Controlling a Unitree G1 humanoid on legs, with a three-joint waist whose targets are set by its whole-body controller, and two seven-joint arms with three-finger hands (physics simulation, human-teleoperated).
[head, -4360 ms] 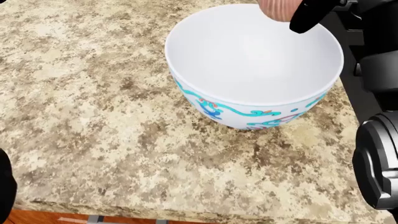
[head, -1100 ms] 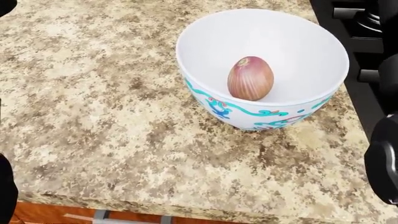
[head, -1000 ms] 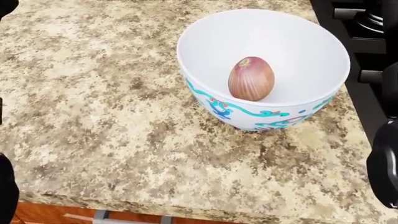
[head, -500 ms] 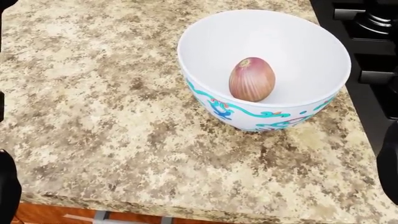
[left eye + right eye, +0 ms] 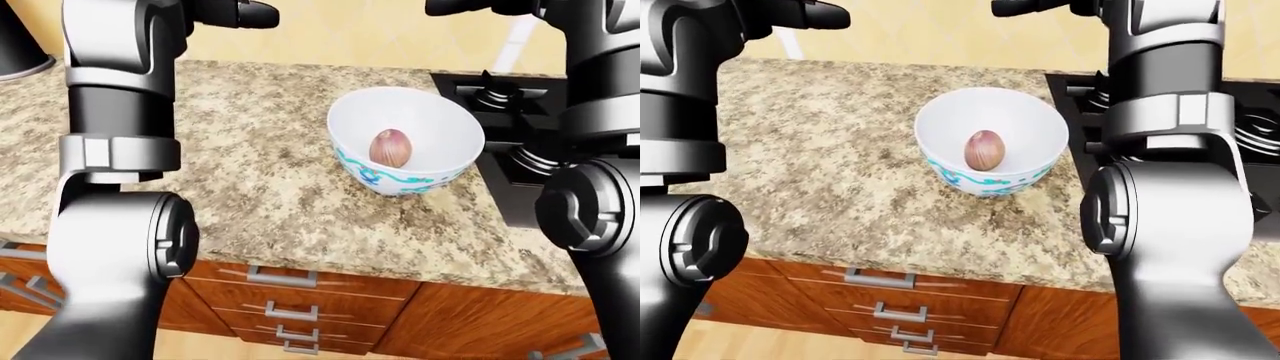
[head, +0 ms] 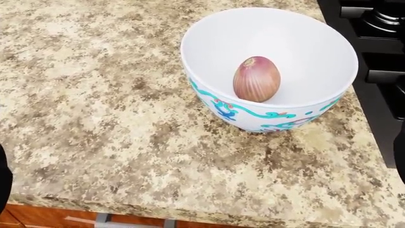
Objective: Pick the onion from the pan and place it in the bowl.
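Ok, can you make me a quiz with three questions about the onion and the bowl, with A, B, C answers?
1. Where is the onion?
A. in the bowl
B. on the counter
C. on the stove

2. What colour is the bowl inside?
A. red
B. white
C. black

3. Is a hand holding the onion?
A. yes, the left one
B. yes, the right one
C. no, nothing touches it

Answers:
1 A, it sits inside the bowl.
2 B, the inside is plain white, with blue patterns outside.
3 C, both arms are raised high, away from the bowl.
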